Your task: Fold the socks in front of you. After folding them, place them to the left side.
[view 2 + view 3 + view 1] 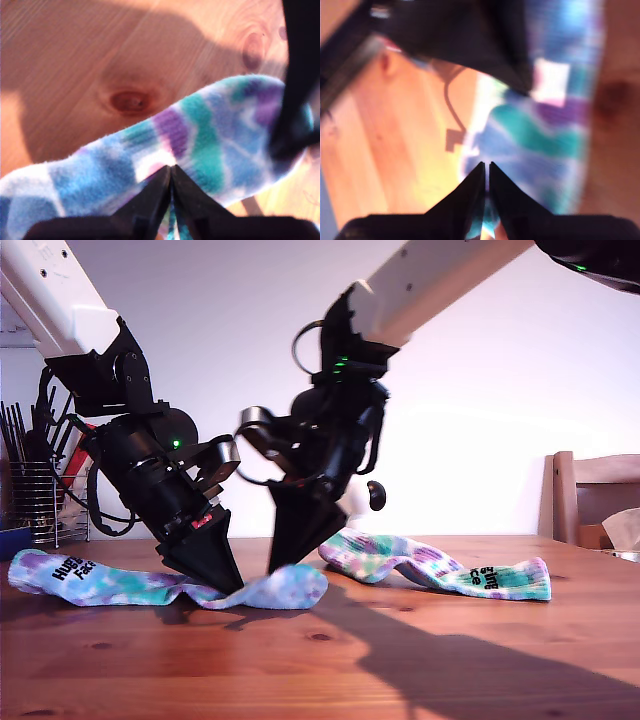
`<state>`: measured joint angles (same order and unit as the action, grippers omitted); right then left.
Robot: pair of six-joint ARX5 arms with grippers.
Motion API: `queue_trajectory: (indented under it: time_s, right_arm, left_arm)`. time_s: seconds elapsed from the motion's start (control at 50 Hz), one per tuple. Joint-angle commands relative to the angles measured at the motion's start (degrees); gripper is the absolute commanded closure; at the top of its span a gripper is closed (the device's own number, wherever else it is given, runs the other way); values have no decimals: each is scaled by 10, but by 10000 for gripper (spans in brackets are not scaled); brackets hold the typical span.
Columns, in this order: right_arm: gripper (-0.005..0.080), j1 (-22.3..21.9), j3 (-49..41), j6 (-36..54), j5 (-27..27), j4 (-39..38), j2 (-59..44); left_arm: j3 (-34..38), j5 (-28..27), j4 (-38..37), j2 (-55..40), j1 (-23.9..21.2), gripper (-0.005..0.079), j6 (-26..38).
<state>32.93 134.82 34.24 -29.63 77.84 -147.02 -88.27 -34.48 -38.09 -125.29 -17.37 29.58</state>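
now both hands are down on the same sock, close to each other near the middle of the exterior view. my first hand [224,582], on the arm coming in from the exterior view's left, has its black jaws pressed together, pinching the near sock [120,585] a little way back from its rounded end. in the first wrist view the jaw tips of my first hand [171,170] meet right at the edge of the near sock [215,135], with a sliver of teal fabric caught between them.

my second hand [281,562], on the arm from the exterior view's upper right, comes down on that sock's rounded end. its jaws are also closed, and the second wrist view shows my second hand [486,166] with a bit of the blurred, tie-dyed knit of the near sock [540,135] between the tips.

the near sock lies flat on the wooden tabletop [320,670], running from black lettering at the exterior view's left to the rounded end under the hands. the far sock [440,568] lies just behind and towards the exterior view's right, rumpled, lettering near its far end. a wooden chair [590,495] stands at the exterior view's right edge, a wire rack [30,505] at its left edge.
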Motion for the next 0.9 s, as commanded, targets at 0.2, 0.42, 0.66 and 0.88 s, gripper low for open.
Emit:
queue_trajectory:
  time_s: [0.2,0.42,0.66,0.88]
  right_arm:
    - [763,7,-42,10,34,3,-14]
    - [763,-7,-42,3,38,3,-11]
    - [763,-8,-42,6,37,3,14]
    - [763,-9,-42,2,36,3,47]
  left_arm:
    - [5,-6,-19,-26,0,763,-1]
    - [5,-9,-29,-26,0,763,5]
    - [5,-9,-23,-26,-1,763,4]
    - [5,-9,-8,-26,-1,763,2]
